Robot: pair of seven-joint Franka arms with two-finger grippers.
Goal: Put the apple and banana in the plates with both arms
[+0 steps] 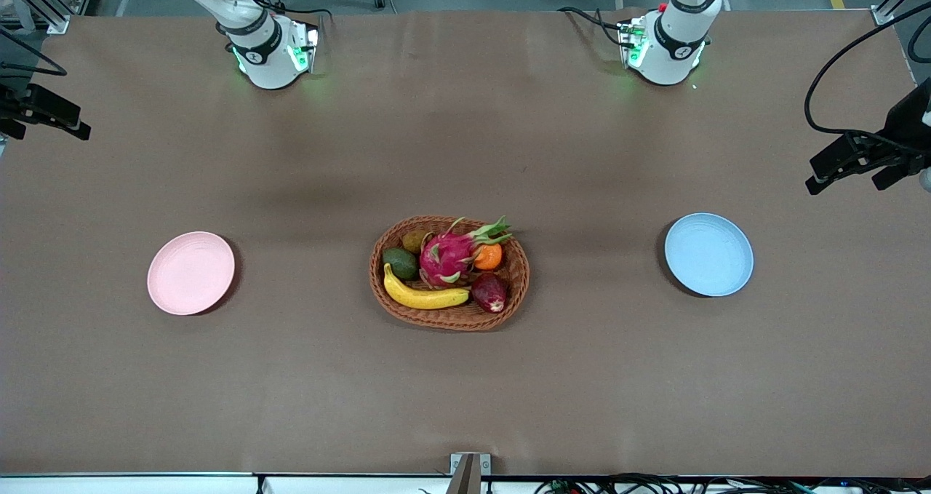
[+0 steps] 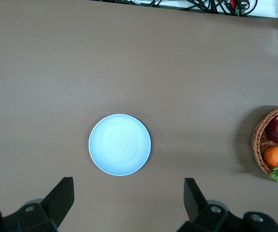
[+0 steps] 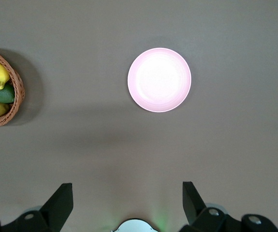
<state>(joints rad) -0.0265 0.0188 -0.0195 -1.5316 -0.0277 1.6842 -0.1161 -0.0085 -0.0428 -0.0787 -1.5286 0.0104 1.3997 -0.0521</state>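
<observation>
Brown table centre: banana and apple lie in the basket, both plates bare; your left gripper and right gripper hang wide open, empty—reach first.

Plates: two, one pink plate toward the right arm's end of the counter, one blue plate toward the left arm's end.
Baskets: one woven basket midway between the plates.
Bananas: one banana.
Apples: one apple.
Dragon fruits: one dragon fruit.
Oranges: one orange.
Avocados: one avocado.
Brownish-green fruits: one brownish-green fruit.
Fruits in the basket: six.
Pincers: two, left pincer and right pincer, each with fingers spread wide.
</observation>
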